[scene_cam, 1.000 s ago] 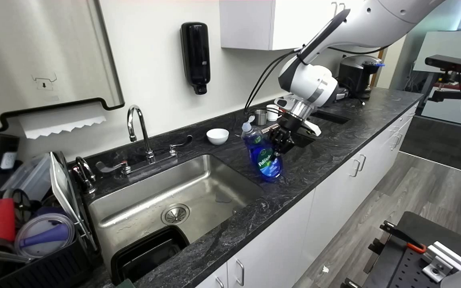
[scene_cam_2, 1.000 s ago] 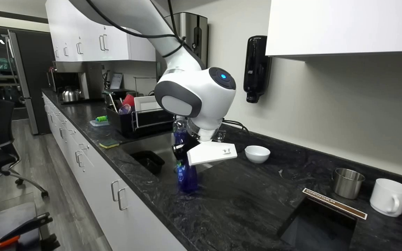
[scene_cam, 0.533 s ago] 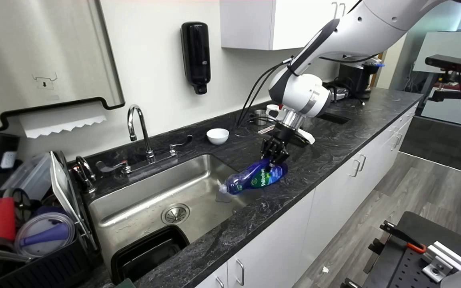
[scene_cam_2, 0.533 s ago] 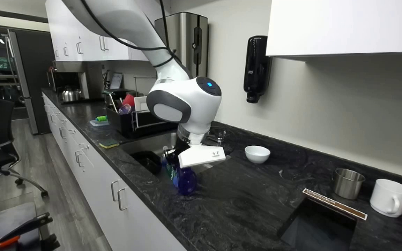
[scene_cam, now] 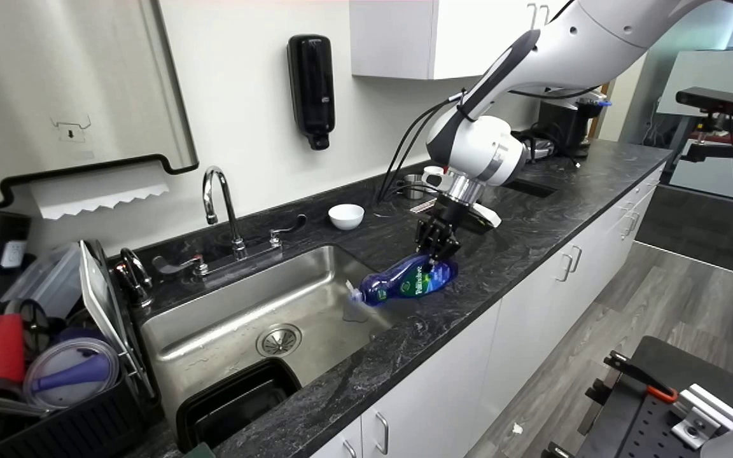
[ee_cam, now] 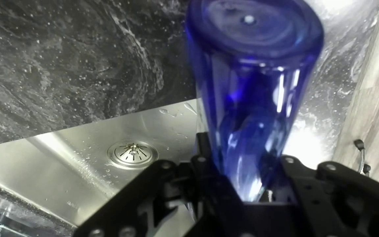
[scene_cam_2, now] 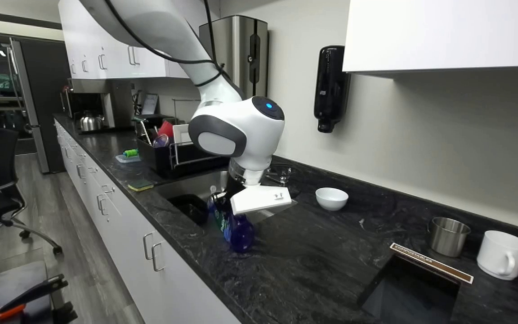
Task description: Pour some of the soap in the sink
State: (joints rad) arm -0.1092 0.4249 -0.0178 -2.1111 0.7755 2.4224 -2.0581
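The soap is a clear bottle of blue liquid (scene_cam: 404, 280). It is tipped nearly on its side, cap end lower, above the near end of the steel sink (scene_cam: 331, 346). Its cap (scene_cam: 356, 296) points into the basin; whether liquid is flowing out I cannot tell. My gripper (scene_cam: 433, 257) is shut around the bottle's body from above. In an exterior view the bottle's base (scene_cam_2: 242, 234) shows, while my wrist hides most of its body. In the wrist view the bottle (ee_cam: 255, 82) stands between my fingers (ee_cam: 204, 148), base towards the camera, and the drain (ee_cam: 133, 154) shows beyond.
A black tub (scene_cam: 239, 404) sits in the sink's front corner. A chrome faucet (scene_cam: 223, 203) stands behind the basin. A white bowl (scene_cam: 346, 217) is on the counter behind. A full dish rack (scene_cam: 74, 381) is past the sink. A black dispenser (scene_cam: 311, 89) hangs on the wall.
The bottle has tipped from leaning upright to nearly level, its cap swinging down over the sink. My gripper moved a little lower and towards the sink. In the last half second the cap rose slightly.
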